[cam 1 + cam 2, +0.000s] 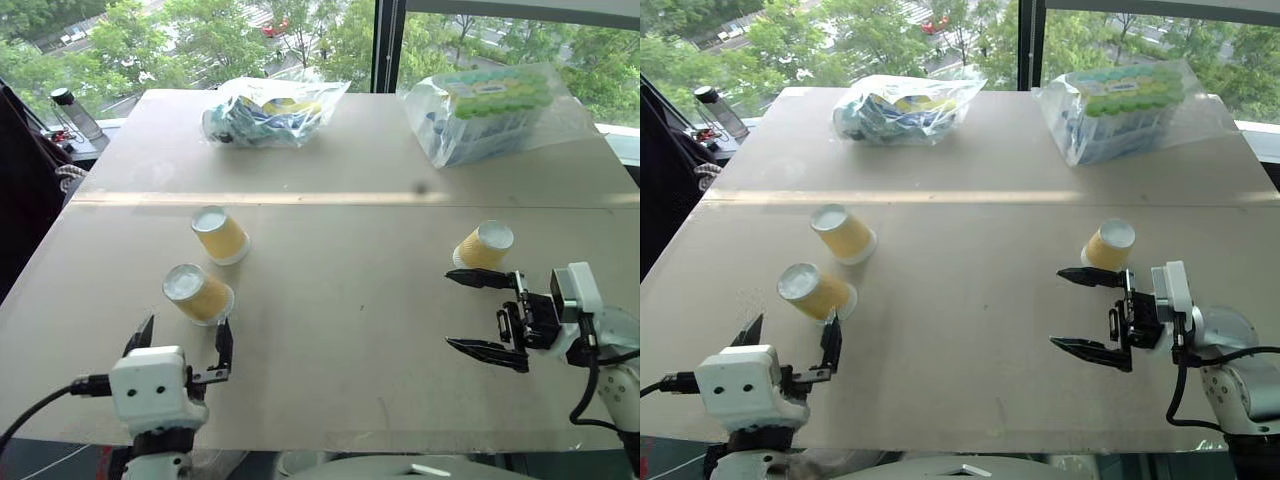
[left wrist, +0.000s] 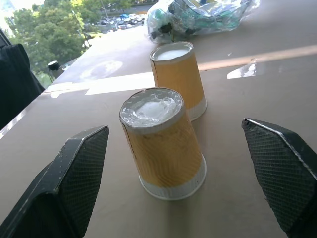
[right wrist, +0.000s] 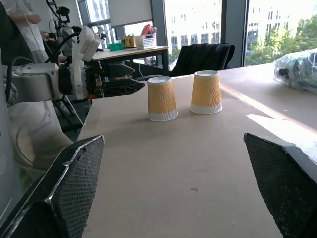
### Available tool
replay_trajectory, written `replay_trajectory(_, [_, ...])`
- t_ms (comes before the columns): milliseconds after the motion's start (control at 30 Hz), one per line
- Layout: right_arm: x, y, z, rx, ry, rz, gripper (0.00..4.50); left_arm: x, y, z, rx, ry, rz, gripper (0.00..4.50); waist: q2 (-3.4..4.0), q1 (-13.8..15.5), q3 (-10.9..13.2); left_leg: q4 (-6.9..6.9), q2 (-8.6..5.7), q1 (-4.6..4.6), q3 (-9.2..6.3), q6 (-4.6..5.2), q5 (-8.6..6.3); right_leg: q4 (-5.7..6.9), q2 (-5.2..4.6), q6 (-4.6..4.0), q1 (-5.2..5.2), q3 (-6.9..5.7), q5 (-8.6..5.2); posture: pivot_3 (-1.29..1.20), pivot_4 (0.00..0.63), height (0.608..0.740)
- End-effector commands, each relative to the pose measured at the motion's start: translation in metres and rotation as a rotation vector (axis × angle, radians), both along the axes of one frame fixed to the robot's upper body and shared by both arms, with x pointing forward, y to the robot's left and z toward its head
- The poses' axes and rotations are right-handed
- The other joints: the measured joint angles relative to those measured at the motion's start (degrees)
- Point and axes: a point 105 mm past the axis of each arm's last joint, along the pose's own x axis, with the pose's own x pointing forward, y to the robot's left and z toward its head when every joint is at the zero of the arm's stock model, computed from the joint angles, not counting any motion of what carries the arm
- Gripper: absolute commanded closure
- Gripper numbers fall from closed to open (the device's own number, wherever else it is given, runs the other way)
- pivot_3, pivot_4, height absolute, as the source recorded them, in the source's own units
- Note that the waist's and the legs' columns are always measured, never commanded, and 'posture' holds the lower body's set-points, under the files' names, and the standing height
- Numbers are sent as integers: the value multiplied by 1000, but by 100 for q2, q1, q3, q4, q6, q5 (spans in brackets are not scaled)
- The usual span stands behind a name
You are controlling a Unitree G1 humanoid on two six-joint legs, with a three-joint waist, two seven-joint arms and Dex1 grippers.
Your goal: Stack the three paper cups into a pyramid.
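Standing upside down on a wide tan table [image 1: 340, 330] are three yellow paper cups, each with its white base facing up and its white rim on the tabletop. None is stacked; no pyramid has been built.

Two of the cups sit near each other on the robot's left side. The nearer left cup [image 1: 197, 293] stands just ahead of the left gripper [image 1: 180, 345], whose two black fingers are spread wide with nothing between them. In the left wrist view this cup [image 2: 162, 143] rises between and beyond the two fingertips, not touching either. The farther left cup [image 1: 220, 234] stands just behind it, a little toward the table's middle, and the two do not touch.

The third cup [image 1: 483, 246] stands alone on the robot's right side, well apart from the other two. The right gripper [image 1: 485, 312] hangs just in front of it, pointing toward the left across the table, its fingers spread wide and empty. One fingertip lies close by this cup's rim; whether it touches cannot be told.

At the table's far edge, by the window, lie two clear plastic bags of packaged goods: one on the left [image 1: 270, 108], a larger one on the right [image 1: 490, 110].
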Motion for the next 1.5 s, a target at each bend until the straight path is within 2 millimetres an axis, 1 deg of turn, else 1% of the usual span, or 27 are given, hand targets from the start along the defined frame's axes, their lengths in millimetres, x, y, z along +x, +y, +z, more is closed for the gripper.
replay_trajectory(33, [-1,0,8,19,-18,16,0,3,11,-3,-7,1,21,57,-1,1,-1,0,0,1,0,0,0,1,1,0,0,-1,0,0,150,740])
replay_trajectory(167, [-1,1,9,17,-21,7,0,10,15,-13,-52,5,4,57,-1,0,-2,0,0,1,-1,0,0,1,1,-1,-1,1,0,0,150,740])
replay_trajectory(267, [0,2,13,31,-28,-2,0,20,23,-24,-90,5,-4,57,1,2,-3,0,0,3,-3,-1,0,4,0,-1,0,2,1,0,150,740])
replay_trajectory(333, [0,1,12,36,-29,-10,0,28,29,-27,-87,0,-10,57,2,1,-3,1,0,5,-8,-1,1,7,1,-1,-1,1,1,0,150,740])
replay_trajectory(433, [2,1,12,47,-32,-36,0,38,35,-31,-76,1,-29,57,2,-7,-4,1,0,5,-5,-2,1,9,2,-1,-1,1,1,0,150,740])
replay_trajectory(567, [8,-1,13,67,-37,-96,0,48,36,-35,-67,11,-80,57,3,-18,-5,2,0,7,4,-2,1,9,2,-1,-2,3,2,0,150,740])
replay_trajectory(700, [8,-1,13,66,-39,-103,0,56,38,-35,-71,-3,-110,57,4,-20,-6,3,0,7,1,-2,1,9,2,-1,-3,1,2,0,150,740])
replay_trajectory(800, [7,-1,14,68,-38,-109,0,59,41,-35,-77,-12,-114,57,5,-24,-8,3,0,7,-1,-2,1,12,2,-1,-3,1,2,0,150,740])
replay_trajectory(900, [5,-1,13,69,-35,-114,0,61,45,-34,-88,-26,-109,849,6,-31,-8,3,0,8,2,-2,1,12,2,-2,-3,3,2,0,150,740])
replay_trajectory(967, [4,-1,13,69,-32,-117,0,61,46,-34,-88,-30,-111,1728,6,-37,-9,3,0,8,1,-2,1,12,2,-1,-4,2,2,0,150,740])
replay_trajectory(1000, [4,-1,12,70,-31,-119,0,62,46,-34,-87,-29,-114,2070,6,-43,-9,4,0,8,1,-2,1,12,2,-1,-4,2,2,0,150,740])
replay_trajectory(1033, [3,-1,12,70,-30,-121,0,62,46,-34,-83,-29,-117,2198,5,-51,-10,5,0,8,1,-2,1,13,2,-1,-4,2,2,0,150,740])
replay_trajectory(1100, [3,-2,12,72,-30,-129,0,64,44,-32,-65,-29,-138,2198,6,-58,-10,6,0,7,1,-2,1,13,2,-1,-3,2,2,0,150,740])
replay_trajectory(1167, [3,-5,12,80,-28,-157,0,70,28,-24,-35,-36,-243,2198,6,-65,-10,6,0,7,-1,-2,1,15,2,-1,-3,1,3,0,150,740])
replay_trajectory(1200, [3,-8,12,82,-26,-175,0,72,15,-20,-21,-37,-321,2198,6,-59,-10,7,0,7,-2,-2,1,16,2,-1,-3,1,3,0,150,740])
replay_trajectory(1267, [3,-11,12,85,-23,-202,0,76,-2,-16,-3,-31,-432,2198,7,-67,-10,14,-1,6,-9,-2,1,16,1,-1,-3,2,3,0,150,740])
replay_trajectory(1300, [4,-13,11,86,-22,-221,0,81,-11,-14,-17,-35,-477,2198,9,-74,-11,14,-1,6,-5,-2,1,16,1,-1,-3,2,3,0,150,740])
replay_trajectory(1367, [6,-15,10,93,-16,-273,0,100,-35,-8,-5,-43,-604,2198,11,-88,-11,17,-2,7,-4,-2,1,20,1,0,-2,2,4,0,150,740])
replay_trajectory(1433, [10,-16,7,83,-11,-339,0,120,-61,-4,9,-46,-736,2198,13,-35,-11,29,-3,4,-19,-3,2,29,1,-1,-3,-1,4,0,150,740])
replay_trajectory(1500, [12,-16,6,88,-12,-386,0,137,-81,-1,15,-46,-829,2198,25,-71,-22,52,-4,1,-25,-8,3,52,5,-2,-5,-14,5,0,150,740])
